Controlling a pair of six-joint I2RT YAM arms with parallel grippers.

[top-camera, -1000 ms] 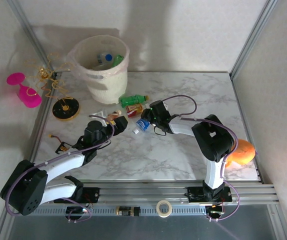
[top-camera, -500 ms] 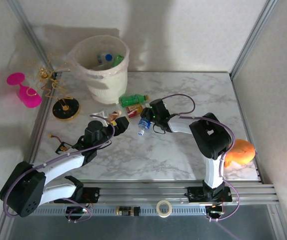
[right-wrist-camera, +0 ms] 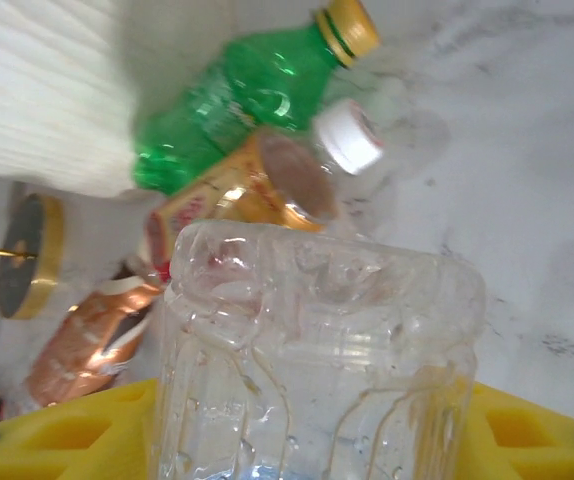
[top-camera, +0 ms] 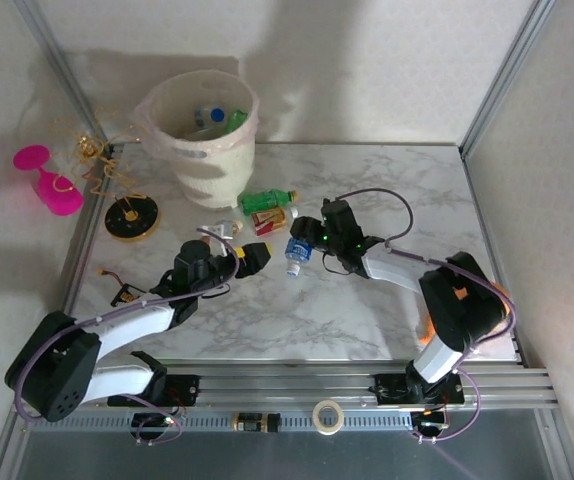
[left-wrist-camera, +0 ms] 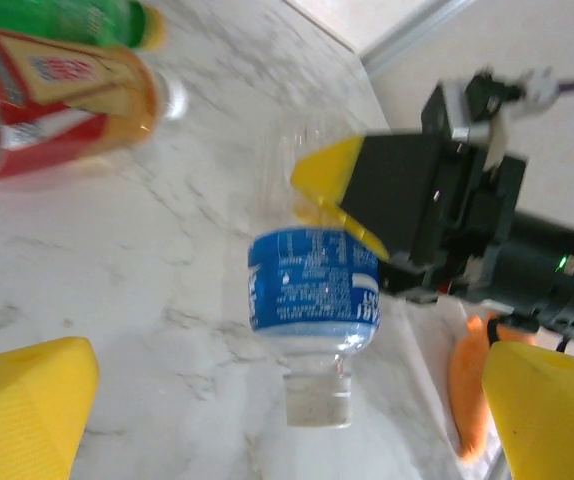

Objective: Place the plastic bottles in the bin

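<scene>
My right gripper (top-camera: 305, 240) is shut on a clear bottle with a blue label (top-camera: 297, 251), which hangs cap down just above the marble; from the right wrist its crushed clear body (right-wrist-camera: 317, 340) sits between the yellow fingers (right-wrist-camera: 62, 432). My left gripper (top-camera: 254, 257) stands open just left of it, the bottle's label (left-wrist-camera: 313, 294) facing it. A green bottle (top-camera: 267, 199), a red-labelled bottle (top-camera: 270, 218) and a copper-brown one (right-wrist-camera: 87, 345) lie near the bin (top-camera: 207, 160), which holds more bottles (top-camera: 217, 118).
A pink wine glass (top-camera: 47, 180) and a gold wire stand on a black disc (top-camera: 132, 217) sit left of the bin. An orange object (left-wrist-camera: 467, 380) lies behind the right arm. Metal frame posts edge the table.
The right gripper closed on the blue-labelled bottle and lifted it, turning it cap down. The left gripper shifted slightly right and stayed open.
</scene>
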